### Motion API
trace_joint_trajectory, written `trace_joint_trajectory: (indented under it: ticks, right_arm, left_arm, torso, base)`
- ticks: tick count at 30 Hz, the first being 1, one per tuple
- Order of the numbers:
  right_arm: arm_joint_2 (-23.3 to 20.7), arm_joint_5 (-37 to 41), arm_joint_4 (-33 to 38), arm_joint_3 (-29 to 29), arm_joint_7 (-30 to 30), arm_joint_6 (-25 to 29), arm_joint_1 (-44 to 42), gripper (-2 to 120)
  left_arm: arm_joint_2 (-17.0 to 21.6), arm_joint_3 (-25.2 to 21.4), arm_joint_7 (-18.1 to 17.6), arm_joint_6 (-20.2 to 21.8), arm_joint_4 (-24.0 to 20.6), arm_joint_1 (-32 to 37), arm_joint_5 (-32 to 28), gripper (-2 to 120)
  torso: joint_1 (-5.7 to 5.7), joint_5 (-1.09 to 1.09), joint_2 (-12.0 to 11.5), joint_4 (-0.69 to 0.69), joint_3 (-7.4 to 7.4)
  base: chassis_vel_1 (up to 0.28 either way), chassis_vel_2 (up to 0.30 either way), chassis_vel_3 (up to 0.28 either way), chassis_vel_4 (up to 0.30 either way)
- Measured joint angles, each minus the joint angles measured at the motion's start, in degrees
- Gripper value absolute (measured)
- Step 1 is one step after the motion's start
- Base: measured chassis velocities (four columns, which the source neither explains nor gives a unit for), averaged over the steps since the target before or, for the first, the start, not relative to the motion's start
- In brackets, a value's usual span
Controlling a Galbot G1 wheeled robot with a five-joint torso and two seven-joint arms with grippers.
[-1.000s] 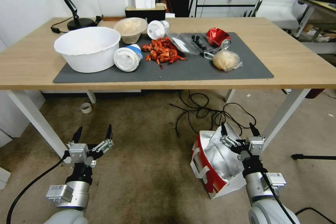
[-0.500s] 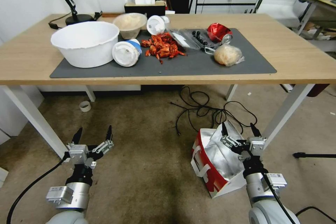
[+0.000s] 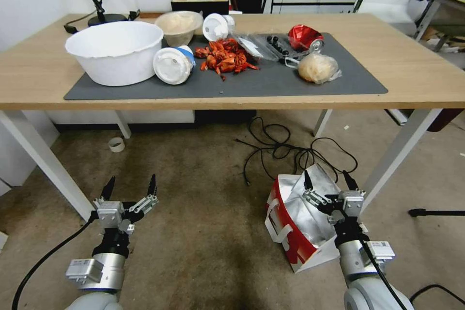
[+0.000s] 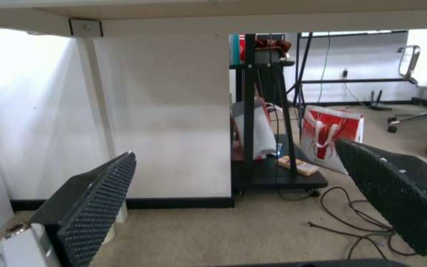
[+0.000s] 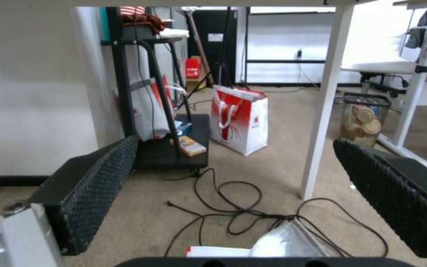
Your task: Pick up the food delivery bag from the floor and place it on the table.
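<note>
red-sided food delivery bag (image 3: 295, 225) on the floor (image 3: 203, 213), black cables (image 3: 286, 152) behind, right gripper (image 3: 328, 185) spread above it, left gripper (image 3: 130, 187) spread, table (image 3: 426, 77) ahead

A white bowl (image 3: 115, 55) is sitting at the dark grey mat's (image 3: 232, 88) left end. Red crayfish (image 3: 224, 60) are lying at its centre. A crushed red can (image 3: 303, 38) and bagged beige food (image 3: 317, 68) are resting toward its right.
</note>
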Motion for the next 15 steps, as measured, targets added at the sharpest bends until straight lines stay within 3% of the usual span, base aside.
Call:
trace_joint_trajectory:
  ticks: [15]
  right_arm:
    - [-0.47, -0.03, -0.05, -0.08, 0.03, 0.11, -0.11, 100]
  left_arm:
    - [0.31, 0.00, -0.05, -0.13, 0.12, 0.08, -0.53, 100]
  torso:
    - [-0.93, 0.00, -3.24, 0.00, -2.30]
  base:
    - [0.000, 0.000, 0.000, 0.000]
